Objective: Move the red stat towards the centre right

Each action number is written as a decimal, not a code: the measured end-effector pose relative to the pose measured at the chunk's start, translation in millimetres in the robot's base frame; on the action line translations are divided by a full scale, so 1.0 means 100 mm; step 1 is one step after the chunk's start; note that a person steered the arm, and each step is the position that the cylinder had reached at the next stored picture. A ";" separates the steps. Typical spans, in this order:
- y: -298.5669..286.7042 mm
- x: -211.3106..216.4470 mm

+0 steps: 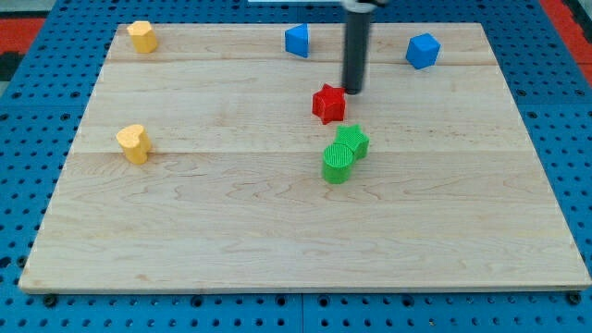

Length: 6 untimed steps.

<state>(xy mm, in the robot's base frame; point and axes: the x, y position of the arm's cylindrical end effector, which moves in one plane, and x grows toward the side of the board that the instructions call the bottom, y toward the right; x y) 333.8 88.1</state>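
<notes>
— Red star (pixel 328 104) sat near the board's (pixel 277 250) middle, just beyond the green blocks (pixel 344 153).
— And the tip (pixel 352 92)?
— It had no gripper. It stood just right of the star, slightly farther back. The push rightward looked hardly begun.

Surface (pixel 231 231): pale wood planks, visible grain, smooth matt finish. Red star block (pixel 328 103), blue blocks (pixel 297 40) (pixel 423 50), yellow blocks (pixel 141 35) (pixel 134 142): smooth, matt, plastic-looking. Green blocks (pixel 351 141) (pixel 338 162): finely ribbed faces. Rod (pixel 355 51): dark with slight sheen; my tip (pixel 352 92) likewise. Surround (pixel 28 139): blue perforated panel.
</notes>
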 end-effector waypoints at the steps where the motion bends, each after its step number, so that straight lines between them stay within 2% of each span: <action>1: -0.66 -0.58; 3: -1.01 0.16; 4: -0.49 0.20; 5: 0.34 0.33; 6: -0.02 0.17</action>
